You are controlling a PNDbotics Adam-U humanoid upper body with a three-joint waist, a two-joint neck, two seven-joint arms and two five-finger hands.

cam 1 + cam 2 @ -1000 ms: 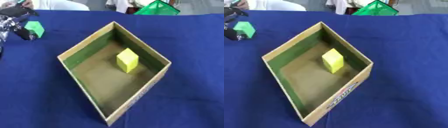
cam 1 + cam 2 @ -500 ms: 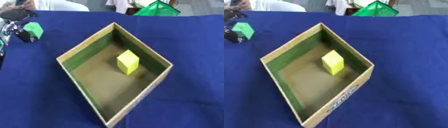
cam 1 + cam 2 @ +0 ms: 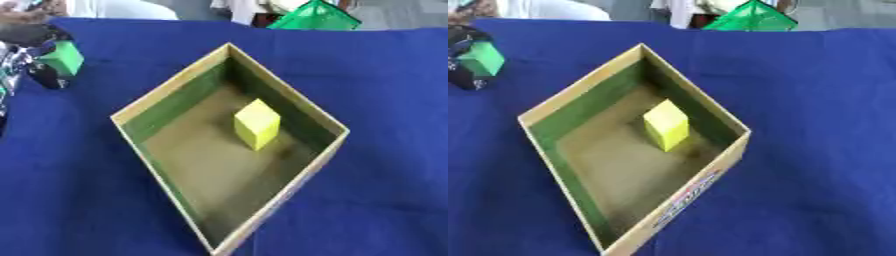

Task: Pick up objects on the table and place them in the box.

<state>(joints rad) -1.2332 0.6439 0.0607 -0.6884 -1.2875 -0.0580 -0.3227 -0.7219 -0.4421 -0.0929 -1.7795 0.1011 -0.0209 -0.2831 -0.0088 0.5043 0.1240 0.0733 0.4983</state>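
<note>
Left eye view shows the blue table (image 3: 385,100) carrying the cardboard box (image 3: 302,107), a yellow block (image 3: 257,124) already inside. Left of the box, the left hand (image 3: 26,55) is curled round a green cube (image 3: 62,58) — lower and no nearer the box than a second ago. No right hand shows.

Dark blue cloth (image 3: 385,80) covers the worktop edge to edge. Green pyramid-shaped thing (image 3: 752,18) sits at the far edge, upper middle. Pale, blurred shapes lie behind it, beyond the worktop.
</note>
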